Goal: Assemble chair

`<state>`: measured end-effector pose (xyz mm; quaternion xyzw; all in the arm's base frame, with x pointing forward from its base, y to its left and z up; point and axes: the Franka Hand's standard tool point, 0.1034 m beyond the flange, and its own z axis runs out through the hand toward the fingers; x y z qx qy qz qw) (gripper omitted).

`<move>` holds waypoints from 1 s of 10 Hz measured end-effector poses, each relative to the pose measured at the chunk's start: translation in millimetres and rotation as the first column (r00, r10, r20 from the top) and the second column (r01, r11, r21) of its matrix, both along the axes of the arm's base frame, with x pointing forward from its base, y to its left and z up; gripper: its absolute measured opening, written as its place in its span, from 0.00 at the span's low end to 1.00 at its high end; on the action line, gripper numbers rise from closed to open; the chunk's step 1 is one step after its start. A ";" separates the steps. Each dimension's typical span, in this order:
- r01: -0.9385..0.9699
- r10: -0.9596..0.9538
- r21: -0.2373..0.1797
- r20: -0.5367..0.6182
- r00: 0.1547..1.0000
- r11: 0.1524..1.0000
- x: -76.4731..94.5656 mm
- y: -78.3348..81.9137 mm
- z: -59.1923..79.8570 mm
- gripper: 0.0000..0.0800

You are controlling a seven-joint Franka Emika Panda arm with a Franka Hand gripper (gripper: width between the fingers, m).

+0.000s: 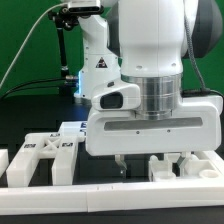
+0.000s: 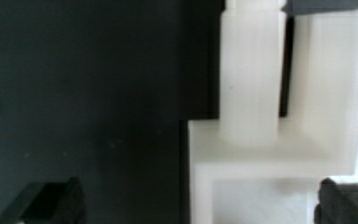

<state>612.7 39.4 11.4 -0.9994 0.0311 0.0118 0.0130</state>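
Beneath the end effector (image 2: 197, 205), released with both fingers (image 2: 48, 203) spread clear, one chair part (image 2: 265, 140) lay, its edges cut off by the frame. At 8 o'clock in the exterior view, one slotted panel (image 1: 40, 155) lay on the black desk (image 1: 25, 120); further parts (image 1: 180, 165) at 4 o'clock were partly hidden behind the arm (image 1: 150, 40).

Glossy white arm (image 1: 150, 35) with ribbed silver wrist (image 1: 158, 97), boxy gripper (image 1: 152, 160).

Perhaps warning triangle (image 1: 101, 62) on robot arm (image 1: 93, 38)
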 end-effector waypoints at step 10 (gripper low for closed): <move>-0.026 0.025 0.015 0.025 0.999 1.000 -13.8 23.4 49.9 0.81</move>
